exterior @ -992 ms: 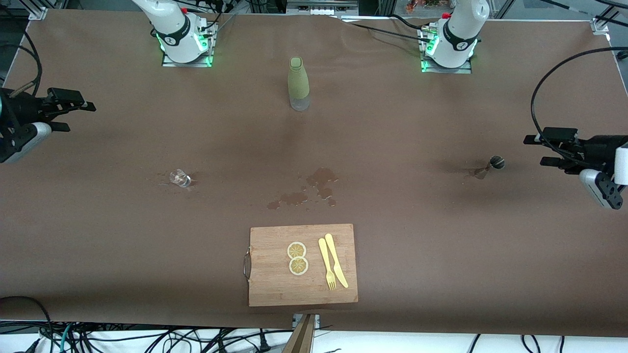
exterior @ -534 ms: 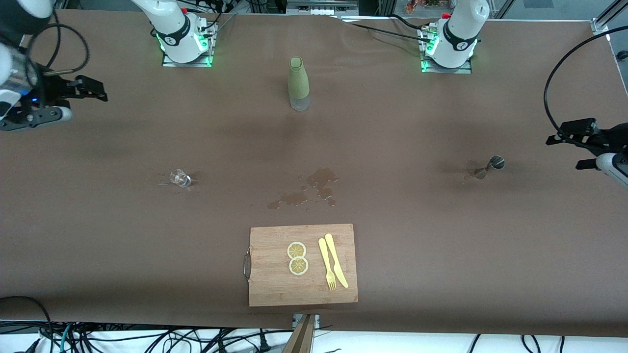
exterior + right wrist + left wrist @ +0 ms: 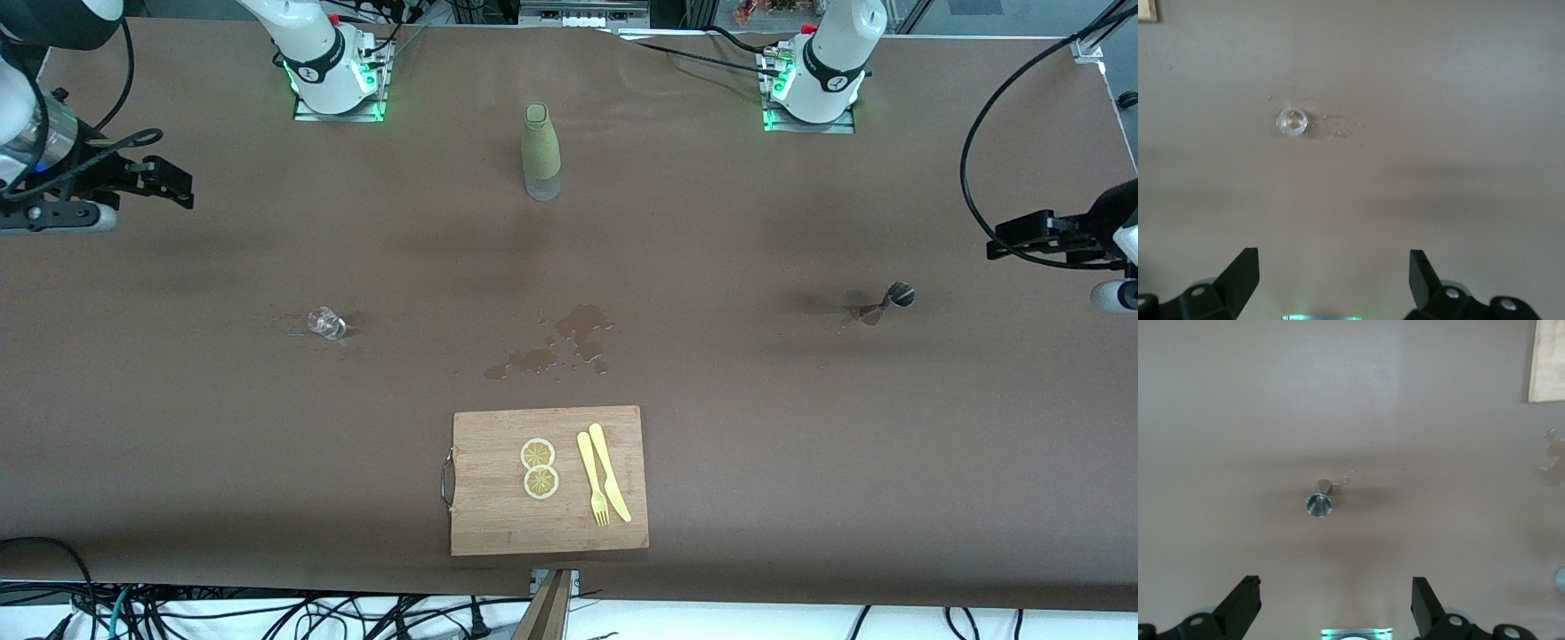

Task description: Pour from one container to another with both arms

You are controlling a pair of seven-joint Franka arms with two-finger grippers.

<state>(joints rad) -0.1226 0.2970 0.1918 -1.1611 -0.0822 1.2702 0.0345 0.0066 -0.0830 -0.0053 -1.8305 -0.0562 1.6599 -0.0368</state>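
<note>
Brown matte counter [image 3: 800,462], wide bare stretches around one small clear glass [image 3: 326,323], one metal measuring cup [image 3: 898,294], one green-sleeved bottle [image 3: 540,151] and one wooden board [image 3: 548,480]. Left gripper [image 3: 1013,240] and right gripper [image 3: 169,182] hover at opposite ends, jaws apart, empty.

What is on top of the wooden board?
On the wooden cutting board lie two lemon slices, touching each other, and beside them a yellow fork and a yellow knife. What lies under the board cannot be seen.
</note>
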